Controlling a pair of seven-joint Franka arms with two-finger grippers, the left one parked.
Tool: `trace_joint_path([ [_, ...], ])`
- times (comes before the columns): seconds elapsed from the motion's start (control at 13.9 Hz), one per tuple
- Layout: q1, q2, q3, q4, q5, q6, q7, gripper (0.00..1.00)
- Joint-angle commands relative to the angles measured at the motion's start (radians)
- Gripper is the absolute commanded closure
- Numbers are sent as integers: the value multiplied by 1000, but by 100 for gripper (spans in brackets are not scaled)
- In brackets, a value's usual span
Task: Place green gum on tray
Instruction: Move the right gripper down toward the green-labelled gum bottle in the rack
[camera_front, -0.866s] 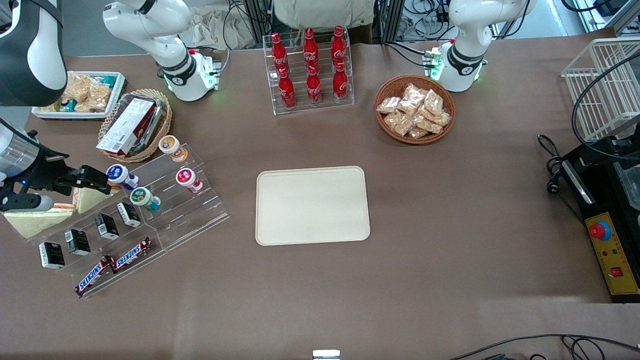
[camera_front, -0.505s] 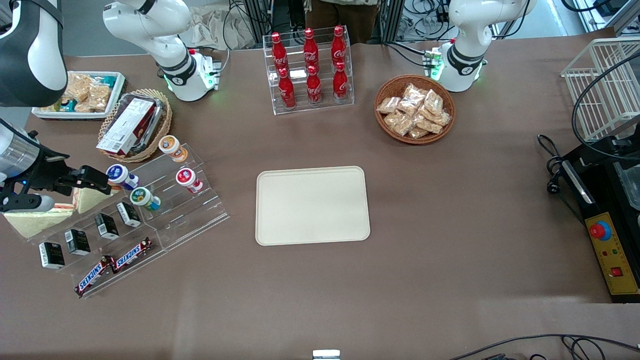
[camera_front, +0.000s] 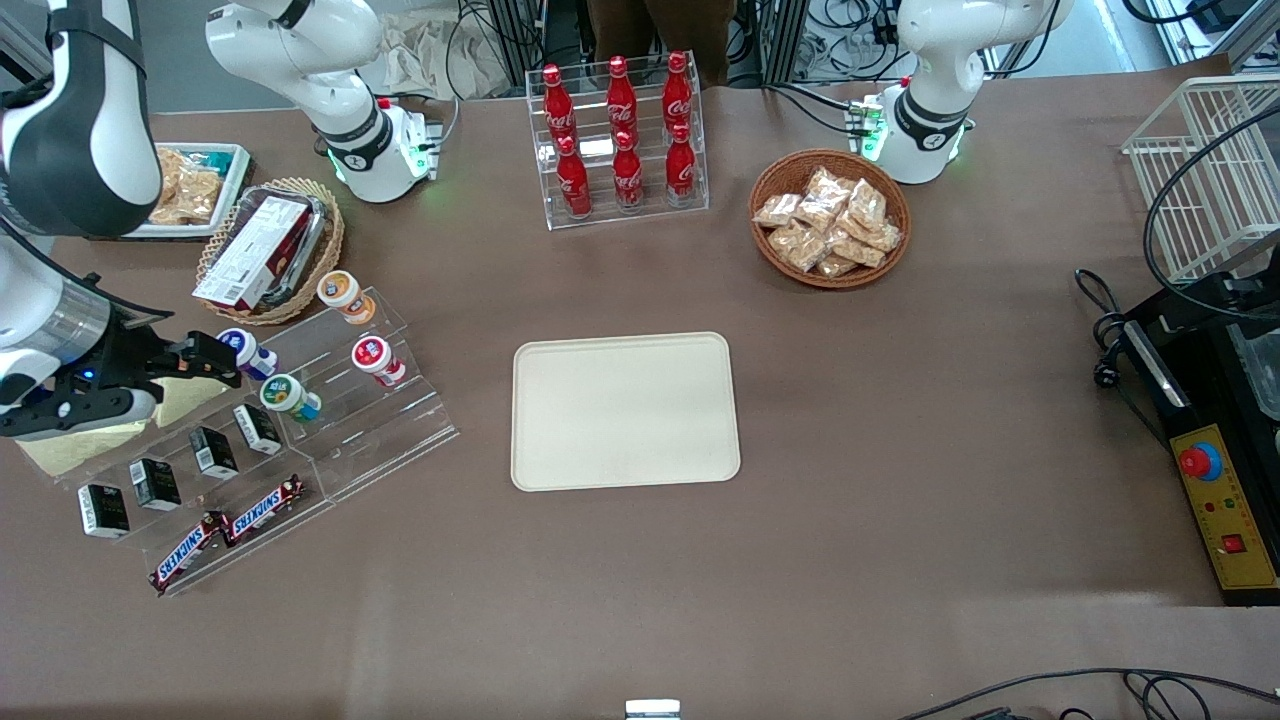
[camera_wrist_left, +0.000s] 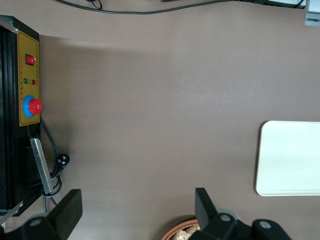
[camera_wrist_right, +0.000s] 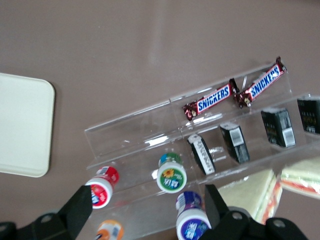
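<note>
Above the green gum (camera_wrist_right: 171, 177), the gripper (camera_wrist_right: 145, 210) apparently hangs with fingers (camera_wrist_right: 80, 207) spread.

The black two-finger claw (camera_front: 228, 362) on the working arm now sits a little closer to the small green-lidded gum bottle (camera_front: 290, 396), overlapping the purple-lidded bottle (camera_front: 243, 349); its fingers are spread.

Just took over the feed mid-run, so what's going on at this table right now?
The working arm is going for the small round green-lidded gum bottle, which stands on the clear acrylic stepped rack among the red-lidded, purple-lidded and orange-lidded bottles. The gripper hangs open above the rack beside the purple-lidded bottle, holding nothing. The flat cream rectangular tray sits bare mid-table, so the pick has not yet happened.
</note>
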Motion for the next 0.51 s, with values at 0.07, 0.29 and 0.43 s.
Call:
trace_joint_path([
  [0.07, -22, -94, -1, -212, 4, 151, -149, 0],
  [0.29, -71, -90, -1, -333, 16, 294, -250, 0],
  [0.43, -86, -87, -1, -416, 16, 397, -285, 0],
])
